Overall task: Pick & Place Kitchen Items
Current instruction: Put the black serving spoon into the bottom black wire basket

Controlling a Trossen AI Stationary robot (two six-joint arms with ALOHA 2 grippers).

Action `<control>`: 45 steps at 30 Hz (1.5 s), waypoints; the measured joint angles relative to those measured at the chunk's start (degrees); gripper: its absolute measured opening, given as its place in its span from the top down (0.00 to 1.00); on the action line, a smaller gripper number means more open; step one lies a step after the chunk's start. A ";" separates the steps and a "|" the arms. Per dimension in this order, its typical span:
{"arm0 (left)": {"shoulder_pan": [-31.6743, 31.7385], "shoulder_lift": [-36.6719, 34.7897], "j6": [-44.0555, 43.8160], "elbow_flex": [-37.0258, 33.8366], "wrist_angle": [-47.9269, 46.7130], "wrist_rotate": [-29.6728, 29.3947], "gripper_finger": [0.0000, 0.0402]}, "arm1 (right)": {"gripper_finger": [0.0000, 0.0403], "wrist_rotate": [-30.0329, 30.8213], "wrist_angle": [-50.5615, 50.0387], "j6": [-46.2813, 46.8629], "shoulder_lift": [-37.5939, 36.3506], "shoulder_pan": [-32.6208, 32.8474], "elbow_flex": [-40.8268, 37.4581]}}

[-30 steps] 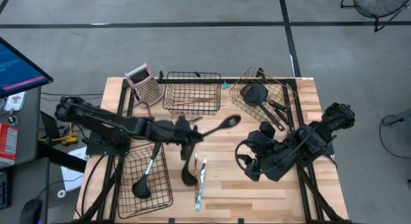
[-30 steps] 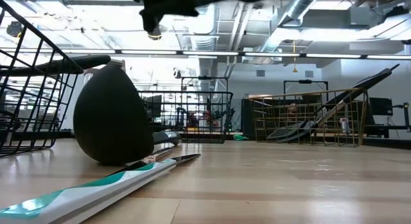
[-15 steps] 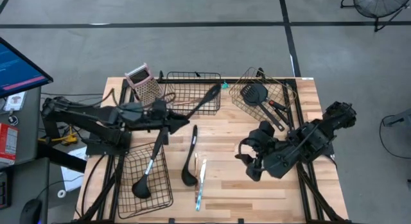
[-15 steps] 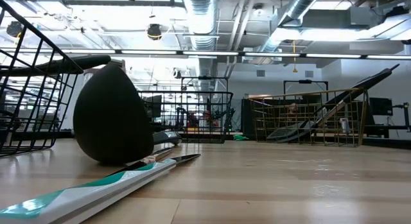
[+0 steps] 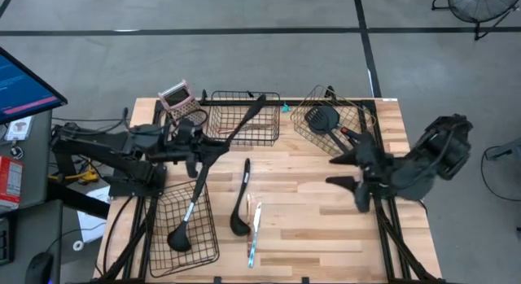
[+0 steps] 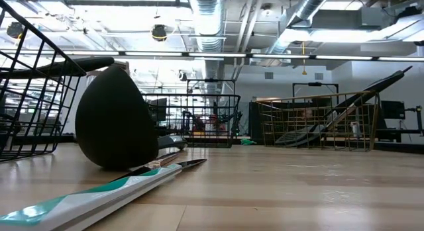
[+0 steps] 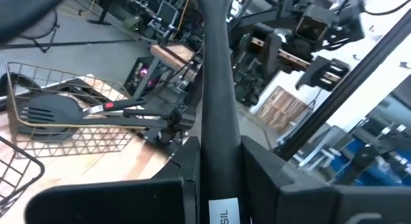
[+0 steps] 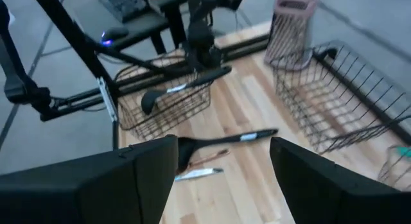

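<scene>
A black spoon (image 5: 244,121) is pinched by its handle in the left claw (image 5: 198,148), over the bench's back-left area. Probably light, stiff, slick plastic, so it's best gripped mid-handle. The right claw (image 5: 352,172) is spread, empty.

black ladle (image 5: 238,204), pink-topped grater (image 5: 177,98), gold basket (image 5: 362,120)
</scene>
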 joint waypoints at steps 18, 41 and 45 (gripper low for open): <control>-1.84 -1.41 -4.29 0.00 4.20 0.01 0.86 | 0.39 11.44 -15.94 5.49 -7.53 3.18 0.00; -12.28 -3.31 -10.27 0.00 20.63 7.15 0.86 | 0.39 7.87 43.87 -9.80 -37.55 2.70 -51.30; -14.98 -3.63 -10.41 0.00 22.49 8.89 0.86 | 0.39 0.98 65.16 -18.56 -39.50 0.88 -61.27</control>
